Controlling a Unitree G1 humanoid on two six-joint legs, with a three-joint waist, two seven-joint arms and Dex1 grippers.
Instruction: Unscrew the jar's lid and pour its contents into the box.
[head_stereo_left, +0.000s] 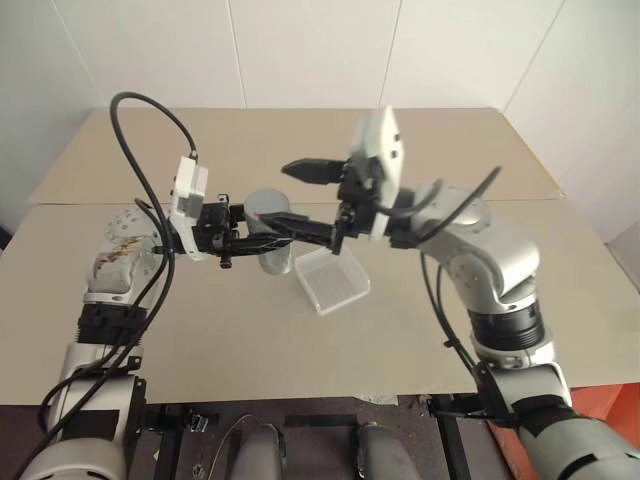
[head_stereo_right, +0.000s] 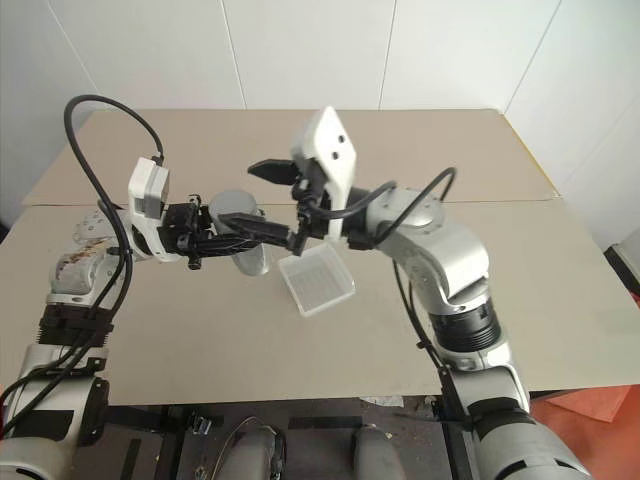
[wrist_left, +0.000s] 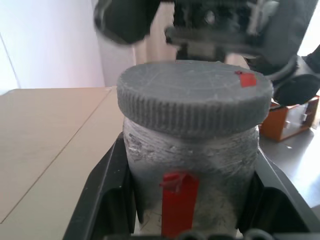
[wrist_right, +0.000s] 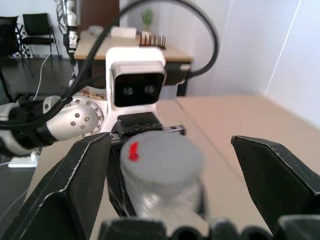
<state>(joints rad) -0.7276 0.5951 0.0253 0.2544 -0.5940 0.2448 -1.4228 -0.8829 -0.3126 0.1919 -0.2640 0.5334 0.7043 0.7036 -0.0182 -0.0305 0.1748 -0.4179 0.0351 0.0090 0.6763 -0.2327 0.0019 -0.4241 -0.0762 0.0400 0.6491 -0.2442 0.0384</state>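
Jar (head_stereo_left: 266, 232) held above beige table (head_stereo_left: 180, 320), white walls (head_stereo_left: 300, 50) behind

Head views look down over the table (head_stereo_left: 560, 300); wrist views closely share the jar (wrist_left: 190, 165).

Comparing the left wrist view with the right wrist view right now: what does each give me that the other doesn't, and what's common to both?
Left wrist view alone: the jar's body with its red label strip, clamped between the left gripper's fingers, and the lid's ribbed edge. Right wrist view alone: the right gripper open, its fingers standing wide on either side of the lid and apart from it, plus the left wrist camera behind the jar. Both: the lid, on the jar, with its small red mark.
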